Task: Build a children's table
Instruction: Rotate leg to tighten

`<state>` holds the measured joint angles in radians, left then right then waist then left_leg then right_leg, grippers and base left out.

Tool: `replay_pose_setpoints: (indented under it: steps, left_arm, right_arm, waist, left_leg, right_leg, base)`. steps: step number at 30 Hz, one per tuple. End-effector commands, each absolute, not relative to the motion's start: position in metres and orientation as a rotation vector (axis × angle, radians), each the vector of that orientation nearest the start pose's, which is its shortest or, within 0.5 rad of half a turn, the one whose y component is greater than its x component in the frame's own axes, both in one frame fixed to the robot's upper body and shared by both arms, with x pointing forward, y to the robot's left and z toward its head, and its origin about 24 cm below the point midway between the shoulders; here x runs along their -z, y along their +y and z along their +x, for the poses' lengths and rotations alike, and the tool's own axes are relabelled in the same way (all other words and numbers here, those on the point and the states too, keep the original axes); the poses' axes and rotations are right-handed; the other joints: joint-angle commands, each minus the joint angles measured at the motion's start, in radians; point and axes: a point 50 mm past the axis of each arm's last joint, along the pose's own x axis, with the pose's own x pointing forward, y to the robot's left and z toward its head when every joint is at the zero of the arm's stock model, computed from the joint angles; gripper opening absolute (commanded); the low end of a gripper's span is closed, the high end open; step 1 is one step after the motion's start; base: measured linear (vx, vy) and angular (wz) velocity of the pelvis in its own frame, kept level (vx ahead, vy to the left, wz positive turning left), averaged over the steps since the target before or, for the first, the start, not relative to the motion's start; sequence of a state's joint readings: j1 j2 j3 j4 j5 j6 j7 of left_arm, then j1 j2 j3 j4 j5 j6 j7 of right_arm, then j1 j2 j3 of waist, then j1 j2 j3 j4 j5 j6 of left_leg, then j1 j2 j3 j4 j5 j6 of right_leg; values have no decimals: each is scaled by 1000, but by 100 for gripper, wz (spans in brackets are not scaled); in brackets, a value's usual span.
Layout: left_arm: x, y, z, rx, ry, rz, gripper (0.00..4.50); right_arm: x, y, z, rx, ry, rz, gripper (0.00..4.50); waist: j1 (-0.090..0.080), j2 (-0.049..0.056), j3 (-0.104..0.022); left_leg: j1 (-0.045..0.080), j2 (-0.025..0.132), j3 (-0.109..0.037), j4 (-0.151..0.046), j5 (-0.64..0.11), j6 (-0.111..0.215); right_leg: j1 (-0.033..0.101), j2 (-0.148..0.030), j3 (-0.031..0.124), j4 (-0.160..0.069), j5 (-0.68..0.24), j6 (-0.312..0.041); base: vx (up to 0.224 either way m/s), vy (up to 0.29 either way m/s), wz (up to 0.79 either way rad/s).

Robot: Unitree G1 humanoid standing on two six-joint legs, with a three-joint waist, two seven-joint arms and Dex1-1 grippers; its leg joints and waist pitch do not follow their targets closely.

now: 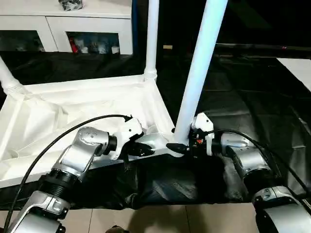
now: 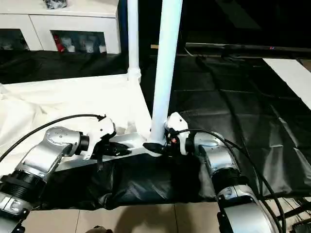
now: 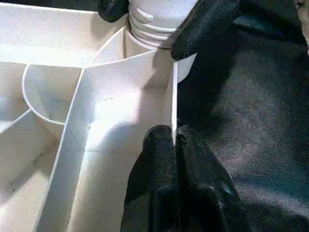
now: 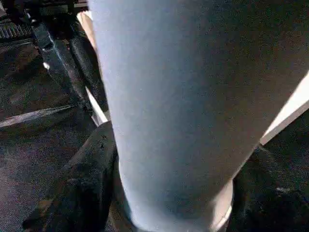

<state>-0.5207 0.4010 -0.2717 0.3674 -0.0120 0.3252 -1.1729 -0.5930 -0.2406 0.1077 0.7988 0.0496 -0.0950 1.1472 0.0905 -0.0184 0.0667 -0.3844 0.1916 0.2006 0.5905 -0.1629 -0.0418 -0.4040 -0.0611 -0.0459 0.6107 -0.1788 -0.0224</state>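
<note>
Seating a leg into a corner socket looks like the step in hand. The right gripper (image 1: 181,147) is clamped around the base of the near leg (image 1: 197,73), one black finger on each side of the tube, just above the threaded end that meets the socket (image 3: 159,29) at the near right corner of the table top (image 1: 73,114). That top lies upside down on the black cover (image 1: 252,97), ribbed underside up, directly ahead of both grippers. The left gripper (image 1: 141,149) pinches the top's thin side wall (image 3: 173,96) a little short of the same corner, one finger inside the wall and one outside, steadying the top while the leg is worked.

Beyond the right gripper, a second leg (image 1: 151,39) already stands upright in the far right corner, and a third (image 1: 8,77) rises from the far left corner, well off to the left gripper's side. The wrist view shows threads exposed above the socket rim, so the near leg is probably not fully home, though the angle makes that hard to judge.

The next move likely calls for twisting the leg further while pressing it down, keeping it upright, with the left gripper holding the wall so the top cannot turn. A white cabinet (image 1: 87,29) stands far behind.
</note>
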Motion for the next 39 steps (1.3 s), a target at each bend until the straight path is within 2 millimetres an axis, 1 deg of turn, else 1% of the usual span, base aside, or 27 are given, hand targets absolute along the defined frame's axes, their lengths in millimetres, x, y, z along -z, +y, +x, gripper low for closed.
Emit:
replay_pose_setpoints:
  steps: [1, 5, 6, 7, 8, 10, 11, 12, 14, 15, 18, 19, 20, 21, 22, 23, 25, 27, 29, 31, 32, 33, 34, 35, 37, 38, 39]
  left_arm:
    - [-78, 123, 310, 1285, 386, 357, 0]
    - [-77, 123, 314, 1257, 382, 360, 0]
    - [-77, 121, 316, 1230, 376, 357, 0]
    - [-78, 116, 322, 1154, 362, 345, 0]
    - [-79, 115, 323, 1138, 360, 343, 0]
    - [-80, 111, 332, 1035, 346, 344, 0]
    - [-80, 111, 332, 1035, 346, 344, 0]
    - [-81, 105, 338, 970, 338, 340, 0]
    - [-83, 99, 341, 933, 324, 329, 0]
    - [-85, 90, 343, 900, 312, 312, 0]
    - [-85, 84, 344, 866, 305, 316, 0]
    - [-85, 78, 343, 857, 296, 324, 0]
    - [-85, 77, 343, 856, 294, 328, 0]
    - [-84, 74, 342, 863, 290, 335, 0]
    - [-84, 73, 341, 868, 288, 337, 0]
    - [-83, 72, 340, 875, 287, 333, 0]
    - [-82, 71, 339, 881, 286, 324, 0]
    - [-82, 74, 335, 921, 282, 319, 0]
    - [-81, 75, 333, 942, 283, 318, 0]
    - [-80, 79, 328, 991, 280, 324, 0]
    - [-80, 81, 326, 1015, 281, 326, 0]
    - [-79, 83, 324, 1040, 279, 330, 0]
    - [-79, 85, 321, 1070, 281, 328, 0]
    - [-79, 87, 319, 1088, 282, 327, 0]
    - [-78, 96, 314, 1142, 291, 342, 0]
    - [-78, 96, 314, 1142, 291, 342, 0]
    - [-77, 100, 314, 1152, 303, 349, 0]
  right_arm:
    - [-28, -101, 304, -1425, 319, -162, 275]
    - [-26, -100, 303, -1421, 322, -157, 271]
    - [-25, -99, 304, -1386, 321, -156, 271]
    - [-20, -94, 311, -1260, 326, -142, 270]
    - [-19, -93, 312, -1230, 328, -138, 270]
    - [-15, -88, 324, -1027, 348, -118, 270]
    - [-15, -88, 324, -1027, 348, -118, 270]
    - [-13, -82, 331, -898, 360, -97, 270]
    - [-14, -76, 336, -815, 353, -84, 270]
    - [-14, -69, 341, -704, 364, -59, 270]
    - [-16, -61, 344, -634, 359, -30, 270]
    - [-18, -54, 345, -598, 353, -5, 270]
    - [-19, -51, 345, -595, 349, -1, 270]
    - [-20, -46, 345, -608, 339, -4, 270]
    - [-20, -45, 344, -617, 333, -8, 305]
    - [-21, -42, 343, -643, 325, -10, 326]
    - [-21, -40, 343, -663, 325, 18, 342]
    - [-24, -44, 345, -692, 318, 13, 362]
    - [-26, -47, 346, -700, 306, -9, 384]
    - [-28, -53, 348, -722, 288, -50, 394]
    - [-29, -56, 349, -741, 286, -59, 394]
    - [-29, -60, 349, -760, 285, -73, 394]
    - [-29, -64, 348, -783, 279, -94, 394]
    - [-29, -66, 348, -797, 275, -109, 394]
    - [-31, -77, 347, -863, 253, -160, 394]
    - [-31, -77, 347, -863, 253, -160, 394]
    - [-32, -80, 344, -925, 238, -191, 394]
  waist:
    - [-4, 10, -71]
    - [-5, 9, -71]
    - [-4, 6, -71]
    - [-4, 7, -70]
    - [-9, 7, -67]
    - [-11, 7, -65]
    - [-15, 9, -62]
    - [-20, 8, -63]
    - [-25, 9, -62]
    - [-31, 9, -63]
    - [-37, 9, -66]
    - [-38, 6, -68]
    - [-38, 8, -69]
    - [-37, 7, -71]
    - [-36, 4, -71]
    - [-34, 6, -73]
    - [-33, 7, -75]
    - [-34, 6, -75]
    - [-35, 9, -75]
    - [-40, 7, -74]
    - [-43, 4, -73]
    - [-43, 5, -73]
    - [-46, 10, -72]
    - [-48, 11, -73]
    - [-46, 11, -74]
    - [-45, 10, -73]
    - [-46, 10, -72]
  left_leg:
    - [29, 49, -24, -73, -274, 8]
    - [30, 49, -24, -73, -275, 8]
    - [30, 49, -24, -73, -276, 8]
    - [30, 49, -25, -74, -270, 4]
    - [32, 47, -25, -75, -288, -5]
    - [34, 45, -28, -75, -316, -16]
    - [35, 45, -29, -77, -328, -24]
    - [39, 43, -33, -78, -357, -40]
    - [41, 44, -36, -78, -375, -49]
    - [38, 44, -38, -79, -374, -53]
    - [35, 42, -35, -77, -370, -42]
    - [35, 42, -34, -76, -364, -38]
    - [33, 42, -32, -75, -346, -33]
    - [30, 41, -30, -75, -328, -26]
    - [28, 41, -29, -75, -318, -22]
    - [26, 41, -28, -73, -295, -14]
    - [23, 41, -26, -72, -266, -2]
    - [20, 41, -26, -72, -250, 5]
    - [21, 42, -26, -72, -249, 7]
    - [20, 42, -26, -71, -257, 9]
    - [18, 41, -26, -72, -259, 10]
    - [17, 43, -28, -72, -260, 14]
    - [18, 42, -26, -71, -261, 14]
    - [19, 43, -25, -70, -257, 16]
    - [22, 45, -25, -70, -255, 17]
    - [21, 45, -24, -70, -253, 20]
    - [22, 44, -23, -70, -257, 20]
  right_leg:
    - [38, -79, 43, -76, -254, -215]
    - [37, -80, 43, -77, -268, -212]
    - [37, -81, 43, -78, -271, -211]
    - [35, -82, 44, -77, -272, -211]
    - [33, -82, 44, -82, -296, -209]
    - [30, -86, 44, -89, -369, -192]
    - [27, -84, 44, -91, -394, -186]
    - [26, -86, 42, -96, -452, -163]
    - [22, -87, 41, -99, -473, -158]
    - [23, -88, 42, -99, -467, -150]
    - [21, -85, 42, -99, -427, -150]
    - [23, -83, 42, -98, -413, -152]
    - [23, -84, 45, -94, -380, -158]
    - [27, -82, 44, -92, -348, -162]
    - [29, -82, 44, -89, -332, -164]
    - [31, -82, 44, -85, -293, -171]
    - [35, -81, 44, -78, -235, -187]
    - [40, -80, 42, -75, -208, -195]
    - [39, -81, 43, -74, -203, -201]
    - [40, -82, 43, -75, -215, -208]
    - [42, -81, 42, -76, -225, -208]
    - [44, -84, 42, -76, -232, -209]
    - [41, -82, 43, -76, -233, -211]
    - [41, -81, 44, -75, -222, -217]
    - [40, -82, 44, -74, -212, -226]
    - [40, -81, 44, -73, -207, -229]
    - [39, -78, 44, -73, -205, -228]
  base:
    - [0, 0, 0]
    - [0, 0, 0]
    - [0, 0, 0]
    - [0, 0, 0]
    - [0, 0, 0]
    - [0, 0, 0]
    - [0, 0, 0]
    - [0, 0, 0]
    - [0, 0, 0]
    - [0, 0, 0]
    - [0, 0, 0]
    - [0, 0, 0]
    - [0, 0, 0]
    - [0, 0, 0]
    - [0, 0, 0]
    - [0, 0, 0]
    - [0, 0, 0]
    - [0, 0, 0]
    - [0, 0, 0]
    - [0, 0, 0]
    - [0, 0, 0]
    - [0, 0, 0]
    - [0, 0, 0]
    - [0, 0, 0]
    - [0, 0, 0]
    - [0, 0, 0]
    - [0, 0, 0]
